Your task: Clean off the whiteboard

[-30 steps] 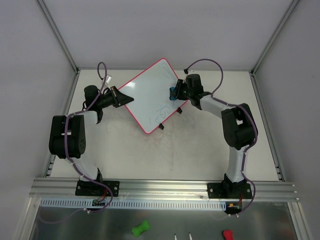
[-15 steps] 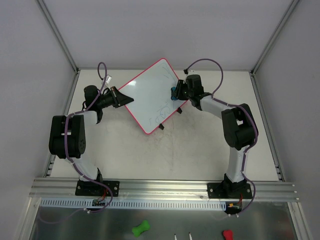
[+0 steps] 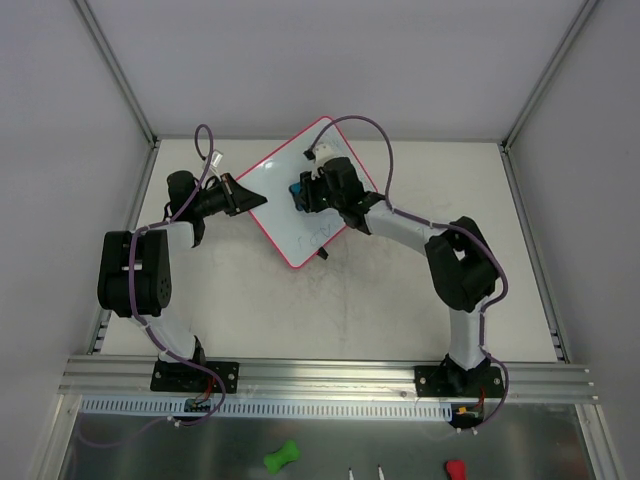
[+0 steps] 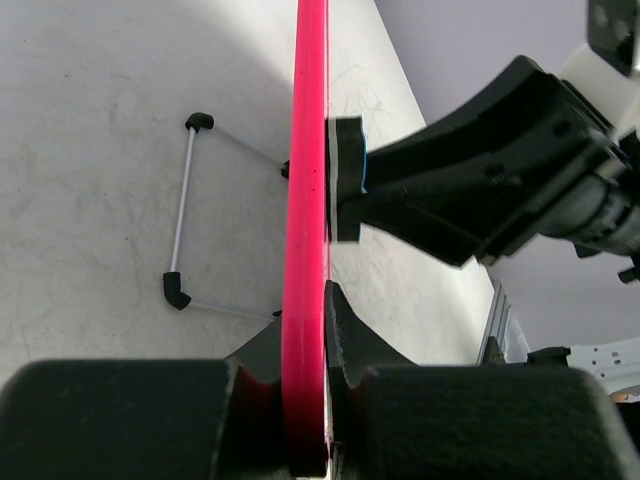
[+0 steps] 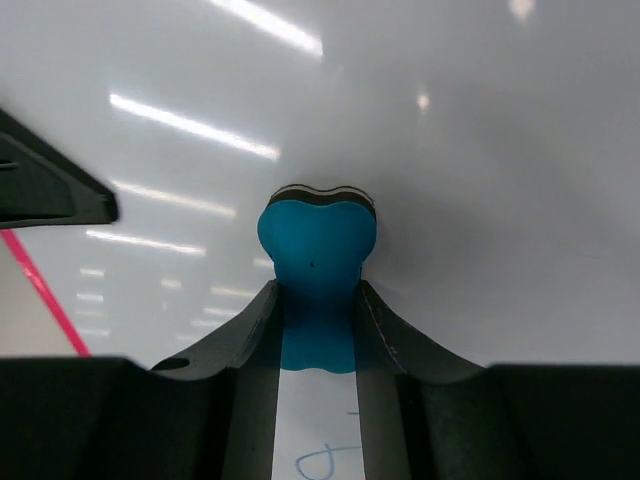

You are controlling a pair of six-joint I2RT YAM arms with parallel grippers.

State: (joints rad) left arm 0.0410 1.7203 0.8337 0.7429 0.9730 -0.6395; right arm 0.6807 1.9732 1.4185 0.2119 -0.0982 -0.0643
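The whiteboard (image 3: 285, 195), glossy white with a pink-red frame, stands tilted at the back middle of the table. My left gripper (image 3: 243, 194) is shut on its left edge; the left wrist view shows the red frame (image 4: 306, 250) edge-on between the jaws. My right gripper (image 3: 303, 192) is shut on a blue bone-shaped eraser (image 5: 317, 270) and presses it flat against the board's white face (image 5: 480, 150). The eraser's black pad (image 4: 346, 175) touches the board in the left wrist view. Faint blue scribbles (image 3: 318, 235) remain near the board's lower edge, and one shows between my right fingers (image 5: 325, 462).
The board's wire stand (image 4: 190, 215) with black feet rests on the table behind it. A black clip (image 3: 323, 255) sticks out at the board's lower edge. A green piece (image 3: 281, 457) and a red piece (image 3: 455, 468) lie below the front rail.
My right gripper has slid the eraser left across the board, from its right edge to about the middle. The left gripper and board have stayed put.
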